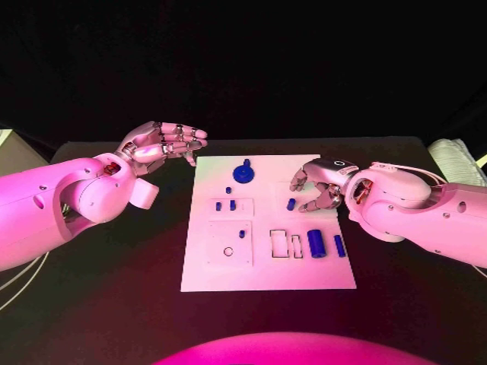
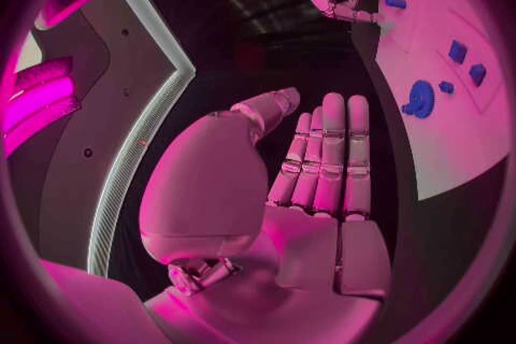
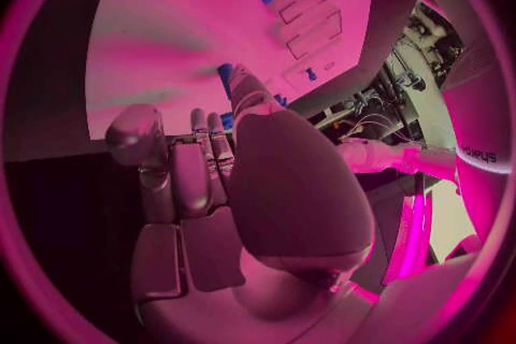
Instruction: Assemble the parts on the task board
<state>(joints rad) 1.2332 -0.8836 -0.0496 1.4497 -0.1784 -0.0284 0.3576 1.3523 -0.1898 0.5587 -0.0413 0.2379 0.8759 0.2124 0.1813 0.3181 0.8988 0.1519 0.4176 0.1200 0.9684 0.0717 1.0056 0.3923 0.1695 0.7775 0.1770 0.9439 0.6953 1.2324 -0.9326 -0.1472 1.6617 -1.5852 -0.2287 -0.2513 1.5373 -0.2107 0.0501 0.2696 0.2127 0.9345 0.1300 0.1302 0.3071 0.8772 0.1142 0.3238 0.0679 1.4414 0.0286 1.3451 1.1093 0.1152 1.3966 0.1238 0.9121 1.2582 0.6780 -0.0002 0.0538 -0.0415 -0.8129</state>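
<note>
The left hand [image 1: 164, 142] hovers off the far left corner of the task board [image 1: 268, 277], palm turned sideways, fingers loosely curled and holding nothing. On the board, going rightward: a small ring [image 1: 228, 251] lies in the near-left recessed panel, two short blue pegs [image 1: 226, 205] stand in the panel beyond it, and a round blue knob-like part [image 1: 243, 172] sits near the far edge. Right of centre a small blue block [image 1: 291, 203] lies just beside the right hand [image 1: 318, 190], whose fingers curl down over the board; whether they touch it I cannot tell. Near the right edge a blue cylinder [image 1: 317, 243] and a slimmer blue bar [image 1: 339, 244] lie beside two empty rectangular slots [image 1: 280, 242]. Judging by that, assembly looks early, with most parts left to seat.
</note>
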